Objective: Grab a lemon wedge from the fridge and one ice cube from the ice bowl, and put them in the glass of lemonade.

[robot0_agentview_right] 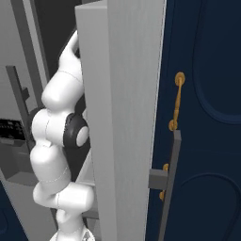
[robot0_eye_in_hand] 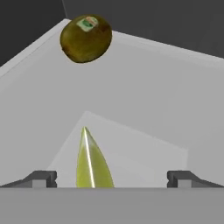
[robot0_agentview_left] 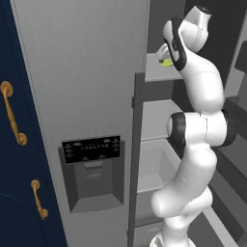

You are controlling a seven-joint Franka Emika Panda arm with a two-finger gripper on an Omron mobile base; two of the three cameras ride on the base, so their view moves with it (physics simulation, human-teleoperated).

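- Simulated kitchen; navy cabinets (robot0_agentview_left: 12, 159) with gold handles (robot0_agentview_left: 13, 119) stand on either side of the fridge (robot0_agentview_left: 82, 87). Two gold handles show in the left base view, two more on the cabinet in the right base view.
- One fridge, tall and light grey, right door swung open, left door shut; one dark dispenser panel (robot0_agentview_left: 91, 144) on the left door, with a recessed grey bay under it.
- Fridge inside: pale shelves stacked one above another, a pale drawer bin (robot0_agentview_left: 154, 166) lower down, dark back wall behind.
- One white arm (robot0_agentview_left: 195, 130) with dark joints reaches up into the fridge to an upper shelf (robot0_agentview_left: 157, 72).
- Hand view: pale shelf floor with a lighter patch on it, dark walls beyond its edge.
- One brown-green kiwi (robot0_eye_in_hand: 85, 38) with a small sticker, at the far corner of the shelf, well apart from the fingers.
- One lemon wedge (robot0_eye_in_hand: 91, 162), yellow-green, lying on the shelf floor with its point away from the camera, low between the two fingers and nearer the left one in the hand view; not touching either as far as shows.
- Gripper (robot0_eye_in_hand: 112, 179): fingers (robot0_eye_in_hand: 41, 178) spread wide, released, holding nothing.
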